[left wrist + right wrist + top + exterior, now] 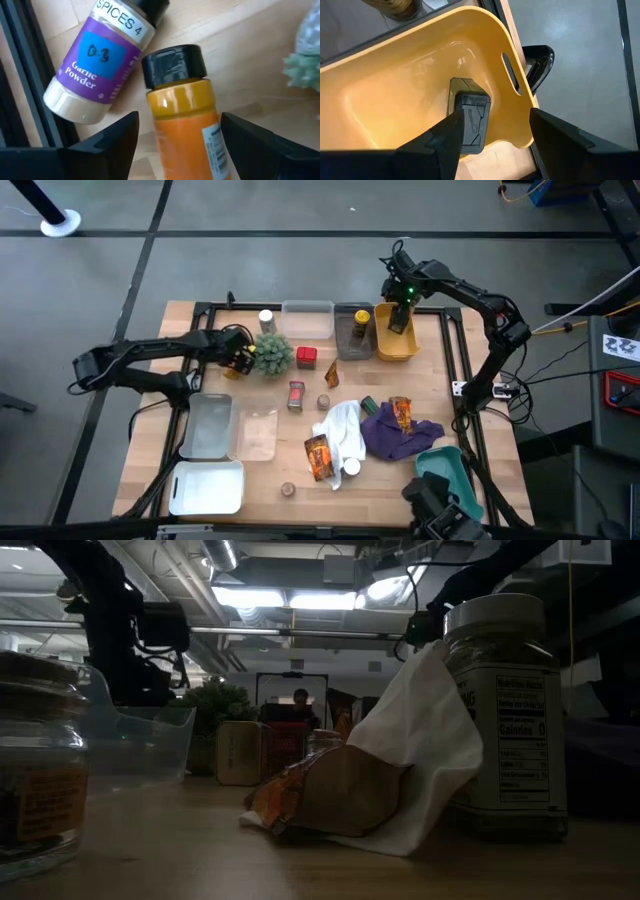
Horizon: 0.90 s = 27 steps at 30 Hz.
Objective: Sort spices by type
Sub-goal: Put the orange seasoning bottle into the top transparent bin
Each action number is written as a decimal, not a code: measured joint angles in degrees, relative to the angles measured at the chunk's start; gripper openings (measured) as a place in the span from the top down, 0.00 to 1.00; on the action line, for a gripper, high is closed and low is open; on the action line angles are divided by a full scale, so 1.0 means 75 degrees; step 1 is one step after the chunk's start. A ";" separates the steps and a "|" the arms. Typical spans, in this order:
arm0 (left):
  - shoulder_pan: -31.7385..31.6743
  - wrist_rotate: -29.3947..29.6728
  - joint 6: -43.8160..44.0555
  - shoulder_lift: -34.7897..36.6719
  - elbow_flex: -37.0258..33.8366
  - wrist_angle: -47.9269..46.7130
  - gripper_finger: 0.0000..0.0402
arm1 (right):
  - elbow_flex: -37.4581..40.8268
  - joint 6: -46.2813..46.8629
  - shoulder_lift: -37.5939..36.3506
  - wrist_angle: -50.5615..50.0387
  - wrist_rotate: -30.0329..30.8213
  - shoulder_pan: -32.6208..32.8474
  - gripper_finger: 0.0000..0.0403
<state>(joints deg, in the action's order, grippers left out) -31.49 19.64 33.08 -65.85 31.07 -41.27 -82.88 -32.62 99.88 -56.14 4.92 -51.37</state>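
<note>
Over yellow bin (420, 95) | right claw (492, 145) spread above dark tin (470, 117) | left claw (180, 150) spread around orange jar (187, 125)

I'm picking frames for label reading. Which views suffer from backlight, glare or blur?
Low view: ceiling lights backlight the scene, leaving the tall jar and foil packet dim. Left wrist view: the purple jar reads sharp, the orange jar shows glare. Right wrist view: sheen inside the yellow bin.

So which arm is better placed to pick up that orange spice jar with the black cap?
Left. The left pincer is open with the orange jar between its fingers, beside the garlic powder jar. The right pincer is across the table over the yellow bin.
</note>
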 joint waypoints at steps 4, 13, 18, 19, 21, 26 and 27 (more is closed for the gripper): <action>-0.0093 -0.0225 -0.0006 -0.0295 0.0000 0.0066 0.34 | -0.0001 0.0000 -0.0031 -0.0003 0.0002 -0.0003 0.44; -0.0121 -0.0601 -0.0533 -0.0676 0.0003 0.0295 0.44 | -0.0001 -0.0015 -0.0569 0.0016 -0.0001 0.0000 0.44; -0.0121 -0.0650 -0.0439 -0.0565 -0.0002 0.0320 0.55 | -0.0001 -0.0023 -0.1036 0.0027 -0.0003 0.0000 0.44; -0.0121 -0.0647 -0.0440 -0.0505 -0.0006 0.0320 0.56 | -0.0001 -0.0023 -0.1123 0.0034 -0.0006 0.0000 0.44; -0.0118 -0.0647 -0.0446 -0.0337 -0.0006 0.0319 0.58 | -0.0001 -0.0023 -0.1264 0.0050 -0.0095 -0.0003 0.44; -0.0118 -0.0645 -0.0443 0.0302 0.0052 0.0086 0.59 | -0.0001 0.0032 -0.1444 0.0052 -0.0439 0.0002 0.44; -0.0118 -0.0644 -0.0449 0.0449 0.0109 -0.0066 0.58 | -0.0001 0.0064 -0.1459 0.0050 -0.0491 0.0003 0.44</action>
<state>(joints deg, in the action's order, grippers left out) -32.38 14.81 29.71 -62.48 31.89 -41.77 -82.89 -32.14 88.94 -55.76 1.23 -51.35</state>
